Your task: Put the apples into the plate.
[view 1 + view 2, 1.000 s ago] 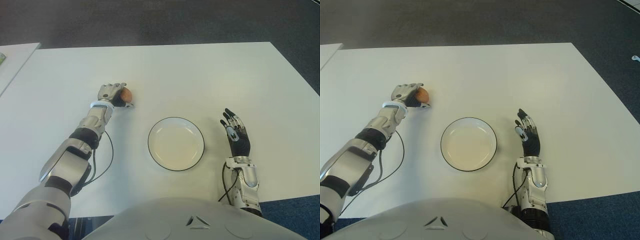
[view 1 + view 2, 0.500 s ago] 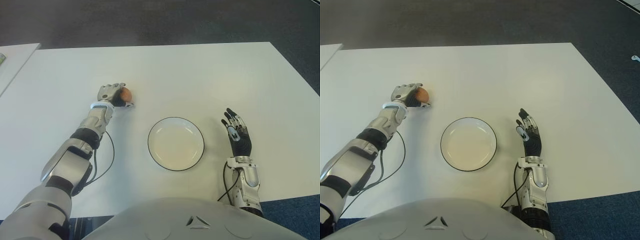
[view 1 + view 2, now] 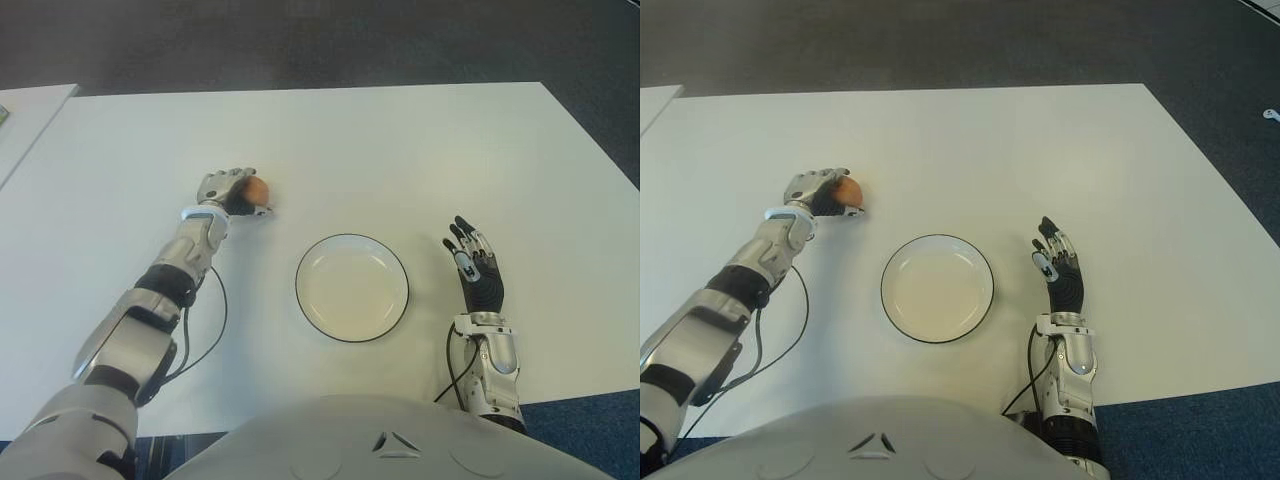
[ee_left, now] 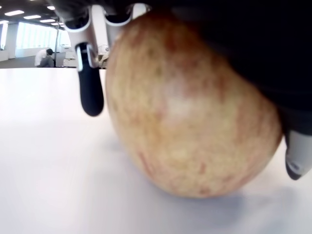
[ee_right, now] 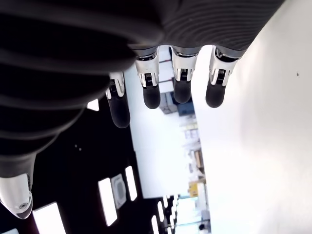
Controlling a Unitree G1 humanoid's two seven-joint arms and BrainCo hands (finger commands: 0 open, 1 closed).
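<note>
A white table (image 3: 400,150) fills most of the eye views, with dark carpet beyond its far edge and a second white surface (image 3: 25,120) showing at the left edge of the left eye view.

The left arm (image 3: 160,290) reaches forward and slightly inward across the table from the robot's left shoulder, forearm stretched out, a black cable looping beside it over the tabletop. The right forearm (image 3: 487,365) comes up from the near edge of the table, to the right of the plate, and points away from the robot.

The white plate (image 3: 352,287), round with a thin dark rim, sits on the table in front of the torso, between the two hands. Nothing lies in it.

The left hand (image 3: 226,190) is at the far left of the plate, well apart from it, palm turned toward the plate. Its fingers curl over and around the apple. The right hand (image 3: 477,270) shows just to the right of the plate, its dark palm facing the plate, its fingers (image 5: 151,95) straight, slightly spread and holding nothing.

The apple (image 4: 190,117), reddish-yellow and mottled, is in the left hand's grasp. In the left wrist view its underside is at the tabletop with a shadow under it, a dark fingertip (image 4: 91,95) beside it on one side and a pale fingertip on the other.
</note>
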